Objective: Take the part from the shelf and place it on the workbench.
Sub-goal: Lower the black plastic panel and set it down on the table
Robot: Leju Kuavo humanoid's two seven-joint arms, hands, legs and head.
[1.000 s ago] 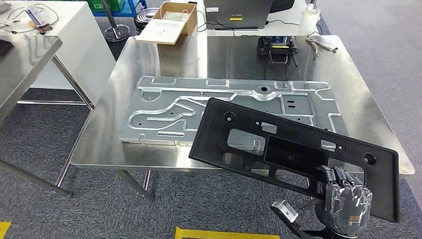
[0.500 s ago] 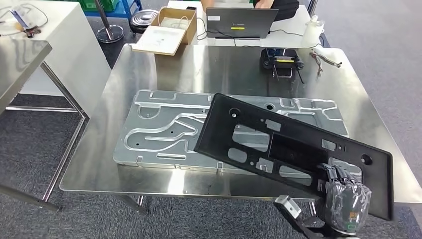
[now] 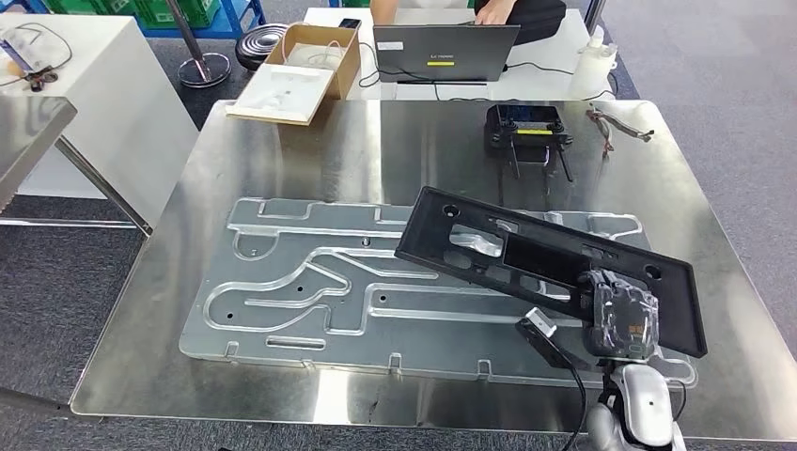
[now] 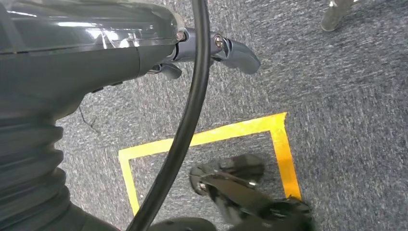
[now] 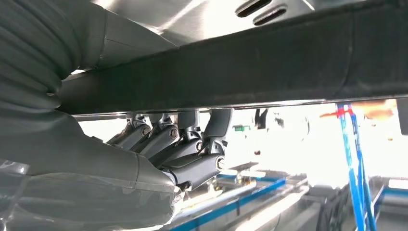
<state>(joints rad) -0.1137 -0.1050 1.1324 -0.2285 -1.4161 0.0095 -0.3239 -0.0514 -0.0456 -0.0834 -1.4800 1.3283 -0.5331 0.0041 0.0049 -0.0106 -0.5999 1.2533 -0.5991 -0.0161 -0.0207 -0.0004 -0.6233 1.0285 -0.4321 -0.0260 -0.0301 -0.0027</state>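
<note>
The part (image 3: 526,258) is a long black plastic frame with several cutouts. My right hand (image 3: 620,318) grips it at its near right end and holds it tilted low above the steel workbench (image 3: 310,150). The frame's far left corner hangs over a large grooved aluminium plate (image 3: 301,282) lying on the bench. In the right wrist view the part's black edge (image 5: 250,72) runs across, and my dark fingers (image 5: 192,144) curl up against its underside. My left hand (image 4: 86,53) hangs over the carpet, fingers (image 4: 238,50) apart, holding nothing.
At the bench's far side sit a black controller (image 3: 526,127) and a small tool with cables (image 3: 620,122). Behind it are a laptop (image 3: 446,52), a cardboard box (image 3: 305,66), a white bottle (image 3: 587,47) and a person (image 3: 489,9). Yellow floor tape (image 4: 207,137) lies below my left hand.
The whole picture has shifted as the camera came closer to the bench. My right hand has carried the part forward over the bench and laid it flatter, above the plate's right side.
</note>
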